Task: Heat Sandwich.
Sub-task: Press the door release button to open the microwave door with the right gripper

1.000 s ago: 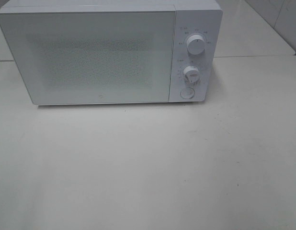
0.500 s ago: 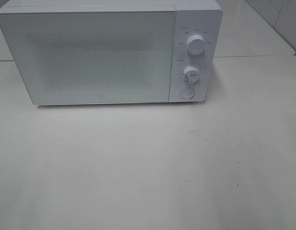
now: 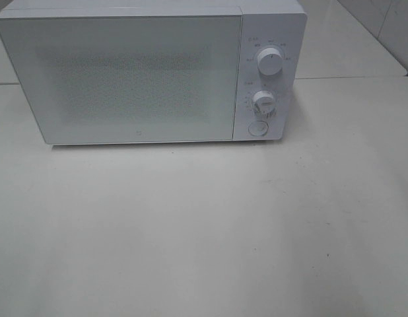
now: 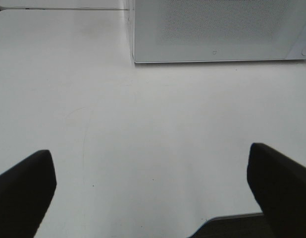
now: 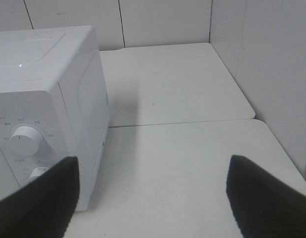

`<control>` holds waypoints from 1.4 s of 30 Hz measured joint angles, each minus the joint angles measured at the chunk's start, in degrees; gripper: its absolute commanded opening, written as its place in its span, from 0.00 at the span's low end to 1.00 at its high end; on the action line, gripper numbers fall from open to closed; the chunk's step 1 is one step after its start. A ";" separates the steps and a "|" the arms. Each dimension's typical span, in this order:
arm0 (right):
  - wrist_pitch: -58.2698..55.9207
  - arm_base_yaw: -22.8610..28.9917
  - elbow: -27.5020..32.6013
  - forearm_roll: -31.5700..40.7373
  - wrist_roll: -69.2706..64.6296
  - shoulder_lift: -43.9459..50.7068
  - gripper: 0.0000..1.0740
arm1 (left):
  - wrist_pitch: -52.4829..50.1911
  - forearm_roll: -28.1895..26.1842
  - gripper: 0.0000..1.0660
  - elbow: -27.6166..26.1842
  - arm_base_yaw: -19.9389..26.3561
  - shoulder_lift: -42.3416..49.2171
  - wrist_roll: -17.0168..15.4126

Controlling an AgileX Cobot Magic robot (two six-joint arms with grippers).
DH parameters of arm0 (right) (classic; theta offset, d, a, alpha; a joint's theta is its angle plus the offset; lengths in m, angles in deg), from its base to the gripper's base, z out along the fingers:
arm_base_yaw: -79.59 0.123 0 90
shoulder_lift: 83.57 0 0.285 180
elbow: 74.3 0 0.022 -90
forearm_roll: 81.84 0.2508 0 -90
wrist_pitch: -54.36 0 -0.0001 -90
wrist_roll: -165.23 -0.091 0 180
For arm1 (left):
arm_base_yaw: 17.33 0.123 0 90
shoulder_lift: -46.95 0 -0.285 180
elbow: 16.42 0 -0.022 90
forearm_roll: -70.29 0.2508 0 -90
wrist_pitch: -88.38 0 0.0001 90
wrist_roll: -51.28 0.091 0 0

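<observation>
The sandwich is out of view in every frame. A white microwave (image 3: 138, 76) stands at the back of the table with its door shut; its two dials (image 3: 269, 61) and a round button sit on its right panel. Neither arm shows in the exterior high view. In the left wrist view my left gripper (image 4: 152, 191) is open above bare tabletop, its black fingers (image 4: 24, 191) wide apart, facing the microwave's door (image 4: 217, 29). In the right wrist view my right gripper (image 5: 153, 198) is open with nothing between its fingers, beside the microwave's dial panel (image 5: 24, 139).
The white table (image 3: 204, 231) stretches in front of the microwave. A seam joins it to a second table surface (image 5: 168, 84) behind. A white wall (image 5: 272, 69) rises at the right and back.
</observation>
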 measured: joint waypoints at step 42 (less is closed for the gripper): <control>42.57 28.53 0.34 33.69 25.55 -39.30 0.70 | 0.00 0.00 0.92 0.00 0.00 0.00 0.00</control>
